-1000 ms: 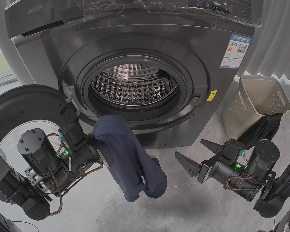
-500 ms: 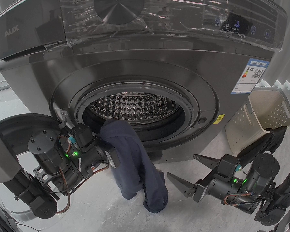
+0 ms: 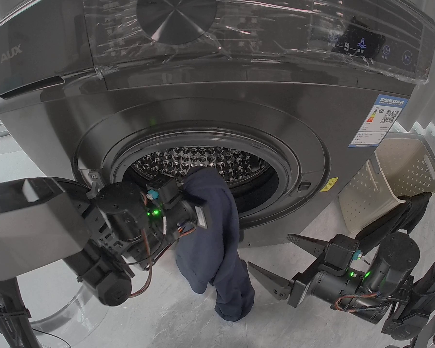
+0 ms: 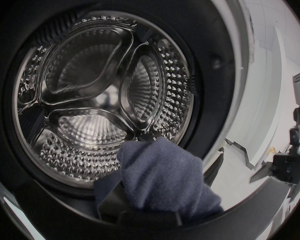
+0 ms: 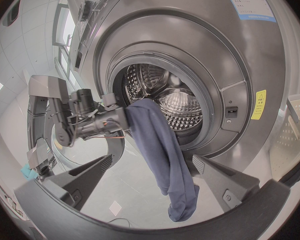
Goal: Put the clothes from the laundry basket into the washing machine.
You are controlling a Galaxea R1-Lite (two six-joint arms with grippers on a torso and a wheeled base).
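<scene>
My left gripper [image 3: 200, 212] is clamped on the navy garment [image 3: 217, 247], whose top is bunched right at the washer [image 3: 295, 122] mouth; I judge that's so the lead end goes over the lip first. The rest hangs outside, long axis near vertical, tail pointing at the floor. Right gripper [image 3: 268, 251] sits low near the basket [image 3: 406, 165], jaws wide apart, holding nothing.

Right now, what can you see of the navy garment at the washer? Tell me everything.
The garment is one piece of dark navy cloth, soft and knit-looking. Its top is bunched in and over the left hand, right at the mouth of the washer. The rest hangs outside in long folds, down past the opening toward the floor. I cannot tell whether its lower end touches the floor.
</scene>
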